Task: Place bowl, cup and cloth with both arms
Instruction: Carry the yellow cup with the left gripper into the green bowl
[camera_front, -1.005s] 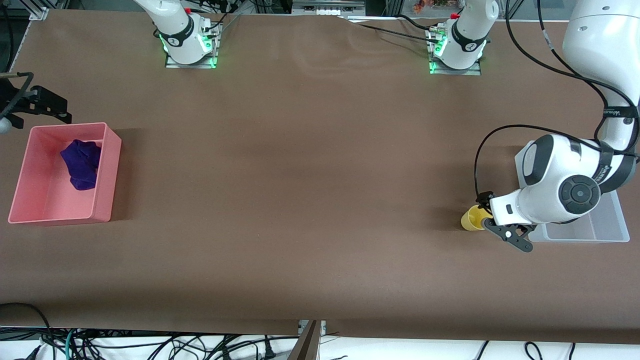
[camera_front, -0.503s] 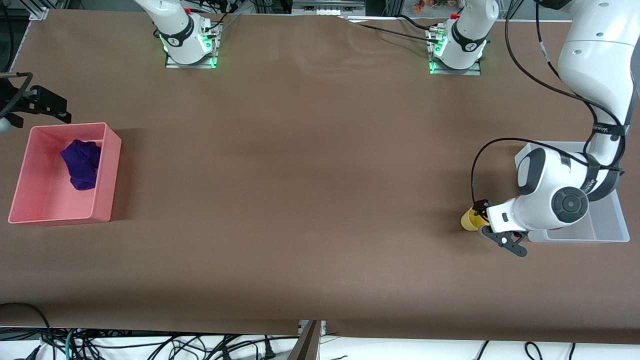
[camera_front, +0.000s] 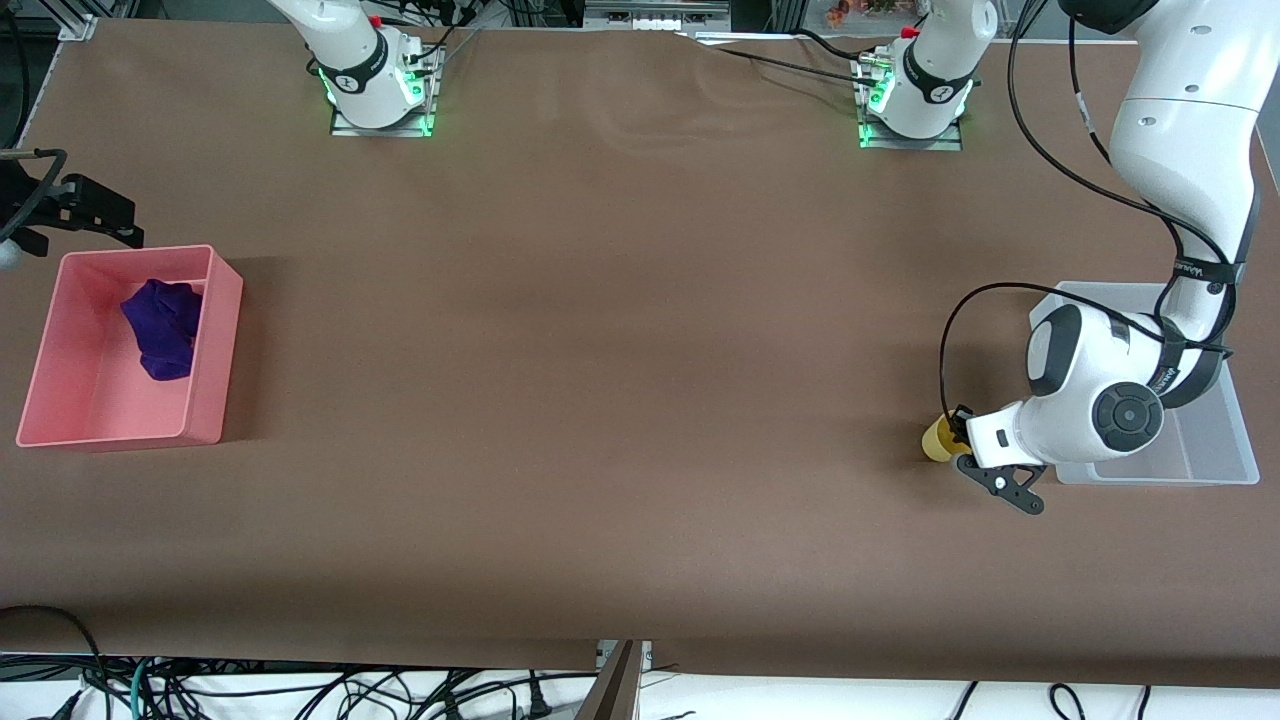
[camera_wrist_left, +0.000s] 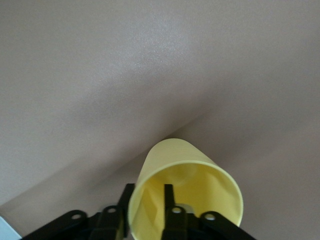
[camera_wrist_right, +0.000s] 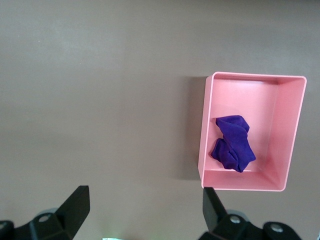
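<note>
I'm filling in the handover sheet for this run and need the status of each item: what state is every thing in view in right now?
cup: on the table beside the clear bin, wall between the closing fingers of the left tool, one finger inside the rim.
cloth: bunched, lying in the pink bin.
clear bin: partly hidden by the left arm.
right tool: open, raised, off toward the table's edge past the pink bin, holding nothing.
bowl: not visible.

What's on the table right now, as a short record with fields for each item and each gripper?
cup: yellow cup, on the table beside the clear tray, at the left arm's end
left gripper: closing on the cup's rim, one finger inside, one outside
cloth: purple cloth, inside the pink bin, at the right arm's end
right gripper: open, high above the table near the pink bin
bowl: not visible
</note>
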